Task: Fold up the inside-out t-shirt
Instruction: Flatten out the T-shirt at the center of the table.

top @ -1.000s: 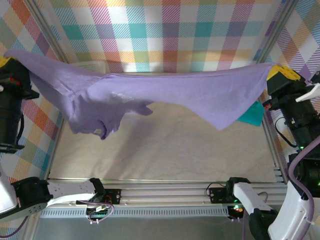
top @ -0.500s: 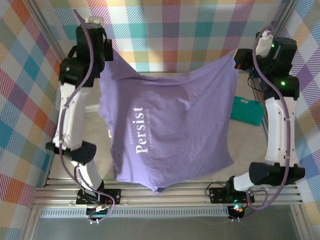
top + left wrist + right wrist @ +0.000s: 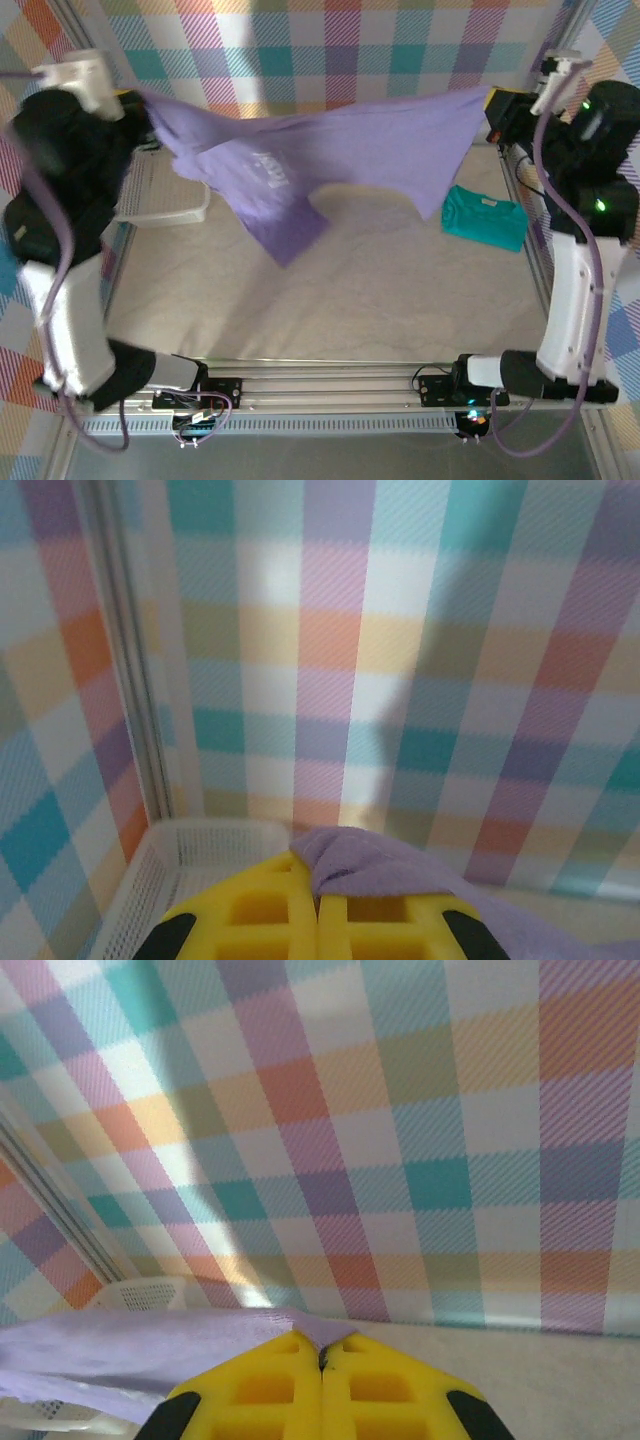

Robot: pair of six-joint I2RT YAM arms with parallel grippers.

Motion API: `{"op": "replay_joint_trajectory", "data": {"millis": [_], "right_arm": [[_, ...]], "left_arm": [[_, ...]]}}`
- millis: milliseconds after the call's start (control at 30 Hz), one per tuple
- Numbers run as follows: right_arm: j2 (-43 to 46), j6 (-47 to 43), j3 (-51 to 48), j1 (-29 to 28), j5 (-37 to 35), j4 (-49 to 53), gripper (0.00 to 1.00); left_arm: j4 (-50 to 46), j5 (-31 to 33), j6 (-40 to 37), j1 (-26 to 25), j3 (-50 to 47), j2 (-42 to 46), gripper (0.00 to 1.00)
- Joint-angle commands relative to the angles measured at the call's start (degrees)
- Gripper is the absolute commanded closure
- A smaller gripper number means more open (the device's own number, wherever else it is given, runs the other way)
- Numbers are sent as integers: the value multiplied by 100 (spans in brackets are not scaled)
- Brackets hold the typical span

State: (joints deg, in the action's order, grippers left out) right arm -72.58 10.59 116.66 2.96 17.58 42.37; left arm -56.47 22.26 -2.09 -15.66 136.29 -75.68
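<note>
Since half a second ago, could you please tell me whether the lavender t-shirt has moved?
Yes. The lavender t-shirt has drawn away from the near rail, which its hem reached then, and swung up toward the back wall.

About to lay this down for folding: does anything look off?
Nothing is damaged or spilled. The purple shirt hangs in the air between the shut left gripper and right gripper, but unevenly: it is twisted, and a bunched flap droops toward the left side.
</note>
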Motion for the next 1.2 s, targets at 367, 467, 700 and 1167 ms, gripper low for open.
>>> {"op": "replay_joint_trajectory", "data": {"millis": [367, 467, 700, 1167], "right_arm": [[1198, -188, 1523, -9, -178, 1040, 100], [1024, -219, 1823, -10, -172, 1126, 100], [541, -297, 1242, -11, -120, 660, 100], [-2962, -279, -340, -231, -361, -1904, 100]], "left_arm": [[363, -592, 259, 8, 1033, 1204, 100], [350, -344, 184, -15, 1370, 804, 100], [575, 209, -147, -114, 1180, -487, 100], [1971, -473, -174, 556, 829, -4357, 100]]}}
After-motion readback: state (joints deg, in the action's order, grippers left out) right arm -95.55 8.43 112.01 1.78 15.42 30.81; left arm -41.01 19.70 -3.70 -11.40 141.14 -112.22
